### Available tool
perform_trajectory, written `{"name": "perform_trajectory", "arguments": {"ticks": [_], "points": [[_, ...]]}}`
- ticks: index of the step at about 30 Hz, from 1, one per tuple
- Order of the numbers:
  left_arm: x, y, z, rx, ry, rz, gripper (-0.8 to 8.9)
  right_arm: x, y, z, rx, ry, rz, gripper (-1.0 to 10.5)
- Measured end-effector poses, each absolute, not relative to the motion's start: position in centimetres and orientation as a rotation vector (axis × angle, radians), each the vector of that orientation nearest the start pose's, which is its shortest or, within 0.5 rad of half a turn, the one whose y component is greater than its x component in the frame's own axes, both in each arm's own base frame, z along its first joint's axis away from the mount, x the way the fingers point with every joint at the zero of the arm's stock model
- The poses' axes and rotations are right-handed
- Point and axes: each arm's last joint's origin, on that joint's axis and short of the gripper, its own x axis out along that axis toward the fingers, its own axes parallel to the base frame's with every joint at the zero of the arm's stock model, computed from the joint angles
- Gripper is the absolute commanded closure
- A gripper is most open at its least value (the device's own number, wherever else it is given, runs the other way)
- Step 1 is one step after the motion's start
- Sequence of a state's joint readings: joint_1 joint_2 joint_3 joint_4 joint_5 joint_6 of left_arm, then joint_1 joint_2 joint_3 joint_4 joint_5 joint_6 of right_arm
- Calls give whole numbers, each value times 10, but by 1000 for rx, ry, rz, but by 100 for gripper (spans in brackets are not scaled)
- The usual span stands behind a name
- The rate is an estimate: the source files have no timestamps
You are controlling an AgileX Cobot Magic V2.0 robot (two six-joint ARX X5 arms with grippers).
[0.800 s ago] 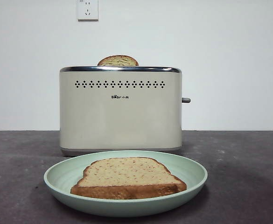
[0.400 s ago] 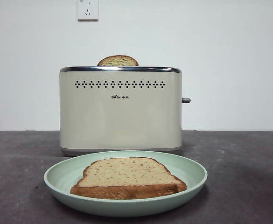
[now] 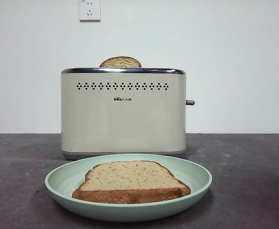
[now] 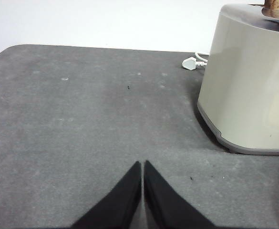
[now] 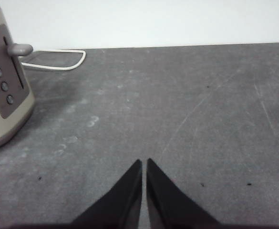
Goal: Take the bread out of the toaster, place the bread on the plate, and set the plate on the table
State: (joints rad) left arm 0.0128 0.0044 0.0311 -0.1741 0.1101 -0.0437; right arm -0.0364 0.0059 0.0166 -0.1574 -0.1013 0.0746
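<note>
A: Near to far, quick. What's closest in the front view?

B: The plate (image 3: 58,183), pale mint green, sits flat on the worktop (image 3: 246,181). The bread (image 3: 129,181) lies flat in it, crust edge toward the camera, nothing holding it.

A: Behind that?

B: The toaster (image 3: 123,119), cream, just behind the plate's far rim. I can't tell if they touch. A second slice (image 3: 120,62) shows only its domed top out of the slot. Grey lever (image 3: 190,102) on the side. Wall socket (image 3: 89,9) on the wall beyond.

A: Claws?

B: Neither shows in the front view. The left claw (image 4: 142,164) has its jaws together, empty, low over bare worktop, with the toaster off to one side and a white plug (image 4: 191,63) further back. The right claw (image 5: 144,162) is also together, empty, over bare worktop, near the toaster's lever end, with a white cord (image 5: 58,59) looping behind it.

A: Progress?

B: Judging from the layout: bread out of the toaster, done. Bread on the plate, done. Plate on the worktop, done. Both arms are clear of the things and grip nothing.

A: Anything left?

B: I'd say no. The second slice isn't the task's bread. This looks like the finish.
</note>
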Motion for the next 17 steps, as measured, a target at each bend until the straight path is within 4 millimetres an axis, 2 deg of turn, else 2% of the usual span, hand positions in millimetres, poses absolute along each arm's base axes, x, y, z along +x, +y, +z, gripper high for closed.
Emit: {"name": "perform_trajectory", "arguments": {"ticks": [17], "points": [[95,-2,157,-53,149,-93,806,96,-1,158,82,105,61,942]]}}
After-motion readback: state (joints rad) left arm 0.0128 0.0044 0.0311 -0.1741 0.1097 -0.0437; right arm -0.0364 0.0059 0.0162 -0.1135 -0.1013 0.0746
